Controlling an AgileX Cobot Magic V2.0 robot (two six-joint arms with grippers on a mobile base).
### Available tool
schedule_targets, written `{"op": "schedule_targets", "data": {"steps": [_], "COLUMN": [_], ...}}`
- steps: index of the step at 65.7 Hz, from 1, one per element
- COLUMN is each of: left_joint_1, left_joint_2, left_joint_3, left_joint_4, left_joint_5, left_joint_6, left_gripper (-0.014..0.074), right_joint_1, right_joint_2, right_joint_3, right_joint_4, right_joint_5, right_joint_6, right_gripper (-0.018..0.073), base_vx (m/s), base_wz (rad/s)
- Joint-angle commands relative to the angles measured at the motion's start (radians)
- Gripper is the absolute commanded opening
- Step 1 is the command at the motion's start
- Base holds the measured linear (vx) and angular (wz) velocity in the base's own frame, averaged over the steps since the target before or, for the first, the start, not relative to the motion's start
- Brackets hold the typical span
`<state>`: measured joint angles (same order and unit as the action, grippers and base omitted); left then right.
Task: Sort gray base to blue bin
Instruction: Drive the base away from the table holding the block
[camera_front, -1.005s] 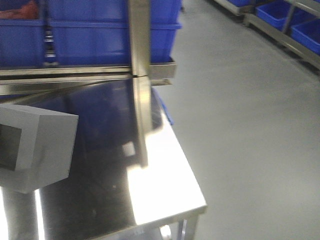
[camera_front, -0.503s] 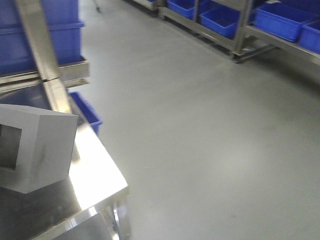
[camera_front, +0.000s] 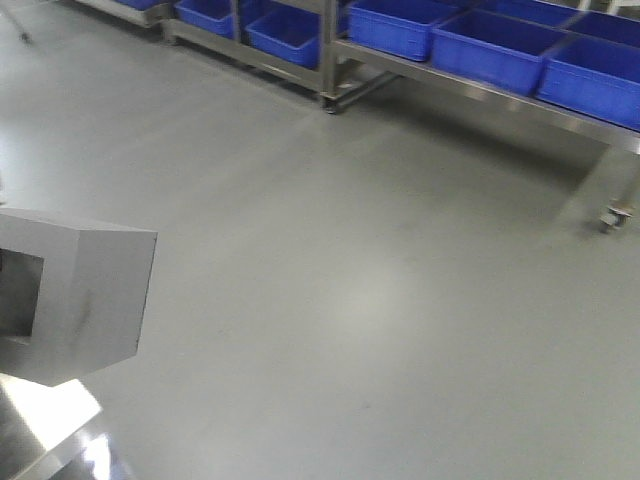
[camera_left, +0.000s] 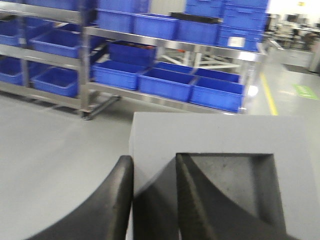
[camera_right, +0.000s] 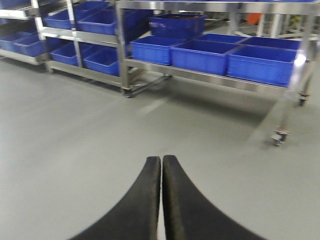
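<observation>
Found gray base (camera_front: 80, 295) at lower left of the front view, with open gray floor (camera_front: 380, 280) behind it and the recessed face turned toward the left edge. Confirmed from the left wrist view: left gripper (camera_left: 154, 167) clamped on one wall of the block, one finger (camera_left: 116, 200) outside that wall, the other down inside the square recess. Noted right gripper (camera_right: 161, 160) over bare floor, fingers (camera_right: 142, 205) pressed together and gripping nothing. Recorded rows of blue crates (camera_front: 490, 45) on steel racks (camera_front: 330, 70) along the far side, well apart from the held block, and a caster wheel (camera_front: 615, 215) under the right-hand rack. Could not single out the target container among those crates. Logged a bright metal edge (camera_front: 45, 435) below the block at bottom left, probably a table corner; too cropped and blurred to confirm.
</observation>
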<state>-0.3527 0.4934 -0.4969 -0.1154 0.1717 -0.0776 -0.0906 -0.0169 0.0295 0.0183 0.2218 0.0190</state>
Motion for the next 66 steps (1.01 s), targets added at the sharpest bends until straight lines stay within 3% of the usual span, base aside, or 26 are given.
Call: {"op": "schedule_targets", "data": {"steps": [1,66], "left_joint_1": [-0.002,-0.002], "left_joint_2": [0.0,0.0], "left_joint_3": [-0.031,-0.031], "left_joint_4": [-0.007,-0.007], "left_joint_5": [-0.109,-0.11], "left_joint_6": [-0.007,-0.007], "left_gripper": [-0.0006,-0.0006], "right_joint_1": [0.0,0.0], "right_joint_2": [-0.002,-0.002], "right_joint_3": [0.0,0.0], "right_joint_4": [-0.007,-0.007], "right_joint_5": [-0.074,-0.074], "right_joint_6": [-0.007,-0.007], "right_gripper": [-0.0005,-0.0005], "base_vx": [0.03,0.07], "base_wz": [-0.56,-0.53]}}
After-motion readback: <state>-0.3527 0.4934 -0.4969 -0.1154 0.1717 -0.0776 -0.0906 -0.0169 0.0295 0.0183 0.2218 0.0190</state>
